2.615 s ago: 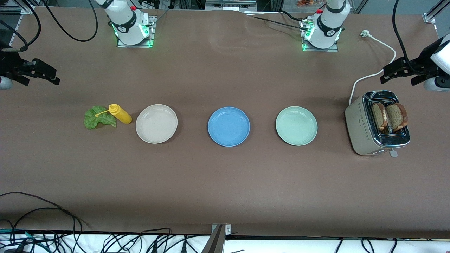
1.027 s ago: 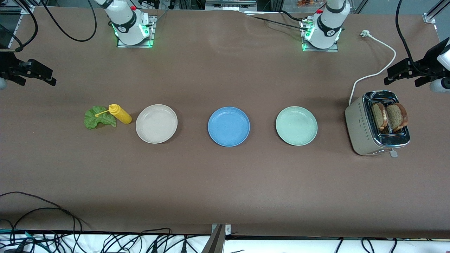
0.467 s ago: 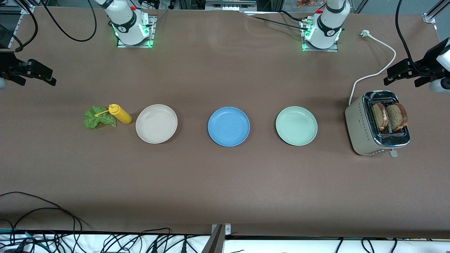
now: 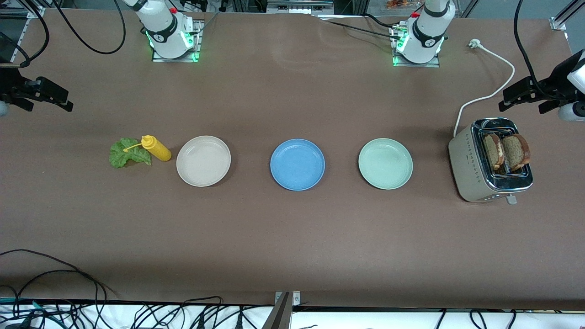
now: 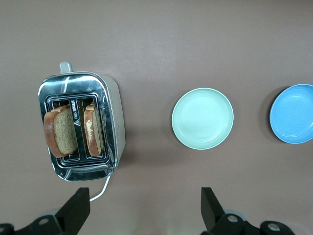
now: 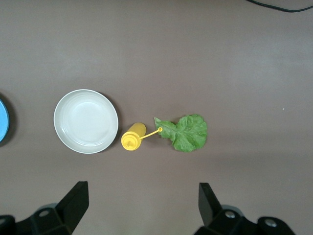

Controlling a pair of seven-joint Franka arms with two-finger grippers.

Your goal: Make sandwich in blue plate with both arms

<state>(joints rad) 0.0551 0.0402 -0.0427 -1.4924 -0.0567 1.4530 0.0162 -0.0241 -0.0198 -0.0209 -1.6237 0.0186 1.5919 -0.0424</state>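
The round, smooth blue plate (image 4: pixel 297 164) sits bare mid-table between a cream plate (image 4: pixel 203 161) and a mint plate (image 4: pixel 385 163). Two crusty bread slices (image 4: pixel 506 151) stand in the shiny toaster (image 4: pixel 475 171); the ruffled lettuce leaf (image 4: pixel 125 153) lies flat. The left gripper (image 5: pixel 142 211) and right gripper (image 6: pixel 142 208) hang released, both empty.
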